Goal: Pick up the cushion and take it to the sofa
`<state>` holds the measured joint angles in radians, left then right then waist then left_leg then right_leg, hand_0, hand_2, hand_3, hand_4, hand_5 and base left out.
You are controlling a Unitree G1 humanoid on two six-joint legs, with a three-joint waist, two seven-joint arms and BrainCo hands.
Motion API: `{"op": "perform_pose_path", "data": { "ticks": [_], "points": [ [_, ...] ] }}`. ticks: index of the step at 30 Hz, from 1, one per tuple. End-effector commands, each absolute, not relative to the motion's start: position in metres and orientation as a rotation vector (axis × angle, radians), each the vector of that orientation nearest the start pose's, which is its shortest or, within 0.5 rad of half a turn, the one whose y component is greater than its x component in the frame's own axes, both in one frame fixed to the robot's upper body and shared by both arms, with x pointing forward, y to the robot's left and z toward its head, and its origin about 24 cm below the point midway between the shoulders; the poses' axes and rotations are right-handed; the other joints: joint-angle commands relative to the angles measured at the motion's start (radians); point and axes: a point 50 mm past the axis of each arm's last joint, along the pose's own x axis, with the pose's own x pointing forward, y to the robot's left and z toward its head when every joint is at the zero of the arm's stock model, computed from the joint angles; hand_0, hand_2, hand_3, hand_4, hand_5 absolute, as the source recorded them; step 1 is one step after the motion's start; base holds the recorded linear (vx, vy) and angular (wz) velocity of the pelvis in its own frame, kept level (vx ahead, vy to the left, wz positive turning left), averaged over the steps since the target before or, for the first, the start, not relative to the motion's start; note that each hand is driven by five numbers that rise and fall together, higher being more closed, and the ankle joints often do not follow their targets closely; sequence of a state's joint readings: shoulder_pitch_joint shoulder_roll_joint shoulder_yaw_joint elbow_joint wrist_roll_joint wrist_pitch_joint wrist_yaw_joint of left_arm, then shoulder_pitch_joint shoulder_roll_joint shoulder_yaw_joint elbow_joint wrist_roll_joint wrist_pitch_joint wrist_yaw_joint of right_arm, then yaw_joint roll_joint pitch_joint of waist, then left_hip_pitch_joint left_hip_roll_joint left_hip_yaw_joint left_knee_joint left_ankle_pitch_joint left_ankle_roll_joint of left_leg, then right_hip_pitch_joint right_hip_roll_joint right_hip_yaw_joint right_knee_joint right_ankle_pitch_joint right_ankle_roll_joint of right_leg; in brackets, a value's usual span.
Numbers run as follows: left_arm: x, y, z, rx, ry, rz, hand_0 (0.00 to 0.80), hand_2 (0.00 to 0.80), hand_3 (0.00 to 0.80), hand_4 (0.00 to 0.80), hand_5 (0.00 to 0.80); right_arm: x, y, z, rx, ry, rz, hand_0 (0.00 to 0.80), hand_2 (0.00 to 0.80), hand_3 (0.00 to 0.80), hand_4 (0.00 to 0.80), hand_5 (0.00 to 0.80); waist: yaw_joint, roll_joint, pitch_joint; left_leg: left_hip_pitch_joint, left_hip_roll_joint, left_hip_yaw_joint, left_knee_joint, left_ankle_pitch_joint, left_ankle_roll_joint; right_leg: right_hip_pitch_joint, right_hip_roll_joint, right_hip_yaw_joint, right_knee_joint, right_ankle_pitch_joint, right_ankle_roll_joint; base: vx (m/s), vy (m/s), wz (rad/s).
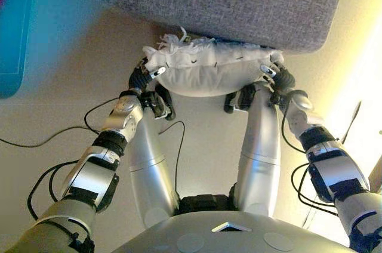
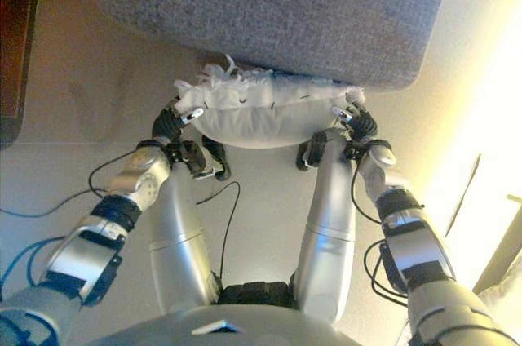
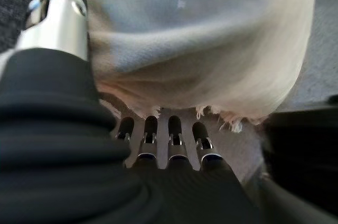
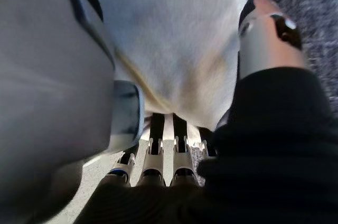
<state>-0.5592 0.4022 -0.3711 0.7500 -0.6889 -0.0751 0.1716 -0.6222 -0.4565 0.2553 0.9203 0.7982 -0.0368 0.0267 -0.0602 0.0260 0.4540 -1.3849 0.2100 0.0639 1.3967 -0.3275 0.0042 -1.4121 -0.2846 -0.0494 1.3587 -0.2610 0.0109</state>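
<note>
A white cushion point(image 1: 206, 71) with a frayed fringe rests between my two hands, right at the front edge of the grey sofa point(image 1: 227, 2). My left hand point(image 1: 141, 77) is open at its left end and my right hand point(image 1: 280, 79) at its right end. In the left wrist view the thumb point(image 3: 58, 18) lies over the cushion point(image 3: 200, 39) and the fingers point(image 3: 150, 139) reach under it. In the right wrist view the thumb point(image 4: 264, 44) and the fingers point(image 4: 153, 155) are open around the cushion point(image 4: 174, 39) the same way.
The sofa's seat fills the far side of the view above beige floor point(image 1: 71, 86). A dark brown object point(image 1: 15, 32) stands at the far left. Strong light falls on the floor at the right.
</note>
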Motion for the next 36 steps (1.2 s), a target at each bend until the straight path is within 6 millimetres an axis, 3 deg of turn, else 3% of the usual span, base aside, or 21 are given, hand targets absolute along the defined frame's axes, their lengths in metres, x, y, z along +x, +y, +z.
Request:
{"op": "perform_pose_path", "data": {
  "ticks": [1, 5, 10, 19, 23, 30, 36],
  "points": [
    [0.338, 0.193, 0.020, -0.032, 0.264, 0.126, 0.000, 0.000, 0.000, 0.000, 0.000, 0.353, -0.245, 0.048, 0.207, 0.246, -0.146, 0.000, 0.000, 0.000, 0.000, 0.000, 0.016, 0.037, 0.002, 0.003, 0.020, -0.082, 0.013, -0.068, -0.089, 0.049, -0.057, 0.114, 0.017, -0.033, 0.102, 0.000, 0.000, 0.00],
    [0.336, 0.194, 0.016, -0.015, 0.290, 0.102, 0.000, 0.000, 0.000, 0.000, 0.000, 0.349, -0.252, 0.043, 0.200, 0.268, -0.184, 0.000, 0.000, 0.000, 0.000, 0.000, 0.016, 0.034, 0.009, -0.007, 0.023, -0.085, 0.030, -0.068, -0.090, 0.039, -0.059, 0.116, 0.035, -0.033, 0.100, 0.004, -0.009, 0.02],
    [0.342, 0.195, 0.021, 0.029, 0.311, 0.084, 0.000, 0.000, 0.000, 0.000, 0.000, 0.354, -0.258, 0.051, 0.174, 0.279, -0.200, 0.000, 0.000, 0.000, 0.000, 0.000, 0.015, 0.029, 0.014, -0.038, 0.031, -0.095, 0.066, -0.071, -0.093, 0.008, -0.057, 0.126, 0.072, -0.036, 0.101, -0.006, -0.009, 0.04],
    [0.368, 0.187, 0.055, 0.012, 0.252, 0.038, 0.000, 0.000, 0.000, 0.000, 0.000, 0.368, -0.254, 0.068, 0.172, 0.269, -0.261, 0.000, 0.000, 0.000, 0.000, 0.000, 0.007, 0.016, 0.035, -0.074, 0.034, -0.103, 0.076, -0.066, -0.091, -0.022, -0.058, 0.127, 0.074, -0.032, 0.097, -0.023, -0.013, -0.02],
    [0.369, 0.183, 0.059, -0.016, 0.225, 0.038, 0.000, 0.000, 0.000, 0.000, 0.000, 0.360, -0.256, 0.059, 0.197, 0.268, -0.294, 0.000, 0.000, 0.000, 0.000, 0.000, 0.001, 0.005, 0.043, -0.072, 0.035, -0.103, 0.067, -0.064, -0.088, -0.016, -0.058, 0.119, 0.056, -0.023, 0.096, -0.002, -0.002, -0.04],
    [0.364, 0.187, 0.058, -0.013, 0.208, 0.056, 0.000, 0.000, 0.000, 0.000, 0.000, 0.324, -0.287, 0.024, 0.233, 0.339, -0.374, 0.000, 0.000, 0.000, 0.000, 0.000, -0.013, -0.017, 0.053, -0.081, 0.057, -0.108, 0.089, -0.069, -0.088, -0.018, -0.057, 0.115, 0.061, -0.012, 0.103, 0.007, 0.004, 0.00],
    [0.363, 0.192, 0.055, -0.014, 0.226, 0.043, 0.000, 0.000, 0.000, 0.000, 0.000, 0.317, -0.302, 0.018, 0.213, 0.366, -0.380, 0.000, 0.000, 0.000, 0.000, 0.000, -0.006, -0.019, 0.055, -0.073, 0.068, -0.107, 0.097, -0.071, -0.089, -0.009, -0.070, 0.113, 0.063, -0.007, 0.107, 0.015, -0.014, -0.09]
  ]
}}
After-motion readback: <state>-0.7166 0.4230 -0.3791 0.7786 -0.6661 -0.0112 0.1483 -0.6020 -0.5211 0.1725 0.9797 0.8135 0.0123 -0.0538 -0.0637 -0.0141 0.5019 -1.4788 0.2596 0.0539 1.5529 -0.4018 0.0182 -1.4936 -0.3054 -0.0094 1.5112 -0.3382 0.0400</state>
